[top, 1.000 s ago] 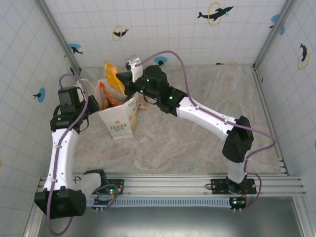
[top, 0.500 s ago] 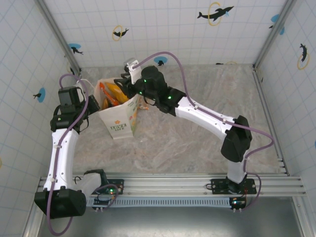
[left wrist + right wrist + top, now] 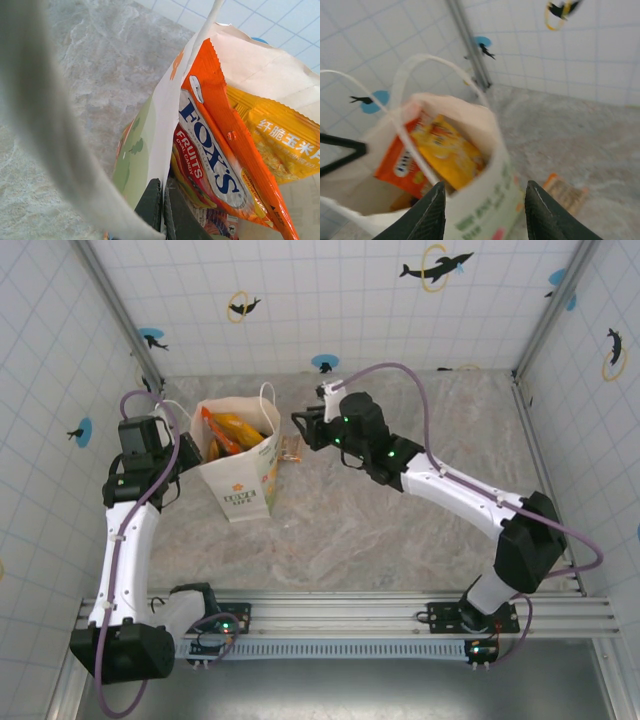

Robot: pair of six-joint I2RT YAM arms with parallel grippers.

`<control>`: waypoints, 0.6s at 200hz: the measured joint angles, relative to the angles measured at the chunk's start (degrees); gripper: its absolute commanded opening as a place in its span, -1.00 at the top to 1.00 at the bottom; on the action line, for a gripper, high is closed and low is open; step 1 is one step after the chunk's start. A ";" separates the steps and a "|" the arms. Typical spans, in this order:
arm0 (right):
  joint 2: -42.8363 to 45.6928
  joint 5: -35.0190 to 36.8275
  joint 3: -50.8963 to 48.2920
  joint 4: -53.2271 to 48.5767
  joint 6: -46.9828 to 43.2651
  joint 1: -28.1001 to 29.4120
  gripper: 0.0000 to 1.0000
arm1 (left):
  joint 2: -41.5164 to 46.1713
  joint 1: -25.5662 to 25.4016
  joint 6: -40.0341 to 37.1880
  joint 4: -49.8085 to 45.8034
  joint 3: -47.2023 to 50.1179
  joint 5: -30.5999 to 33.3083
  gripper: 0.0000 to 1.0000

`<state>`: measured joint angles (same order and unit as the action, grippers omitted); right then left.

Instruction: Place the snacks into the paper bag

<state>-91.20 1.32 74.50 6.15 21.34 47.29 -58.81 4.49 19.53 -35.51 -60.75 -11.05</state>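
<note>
The white paper bag (image 3: 243, 478) stands upright at the back left of the table, its mouth open. Inside it lie an orange FOX'S snack (image 3: 216, 150) and a yellow snack (image 3: 282, 145); both also show from above (image 3: 232, 429). My left gripper (image 3: 163, 202) is shut on the bag's left wall (image 3: 162, 125), near the rim (image 3: 194, 449). To the right of the bag's mouth my right gripper (image 3: 301, 426) hangs open and holds nothing. In its wrist view the right gripper (image 3: 485, 210) frames the bag's near wall (image 3: 492, 202) and the yellow snack (image 3: 447, 155).
One more flat orange-edged packet (image 3: 565, 192) lies on the table just right of the bag (image 3: 291, 448). Tiled walls close in the table at the back and both sides. The marble table (image 3: 400, 510) stretches to the right of the bag.
My right gripper has opened and let the yellow snack drop into the bag. It then drew back to the right, away from the bag's mouth. The left arm has stayed still.
</note>
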 measured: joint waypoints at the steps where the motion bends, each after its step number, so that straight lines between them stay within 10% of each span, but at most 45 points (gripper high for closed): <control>1: 0.00 0.00 -0.31 0.00 0.37 -0.17 0.09 | 0.00 0.00 0.00 0.00 0.00 0.00 0.85; 120: -23.47 -13.07 0.63 2.95 21.14 -7.67 0.01 | 0.00 0.00 0.02 0.00 0.02 0.15 0.85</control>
<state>-114.67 -11.75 75.13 9.10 42.48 39.62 -58.81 4.49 19.55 -35.51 -60.73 -10.90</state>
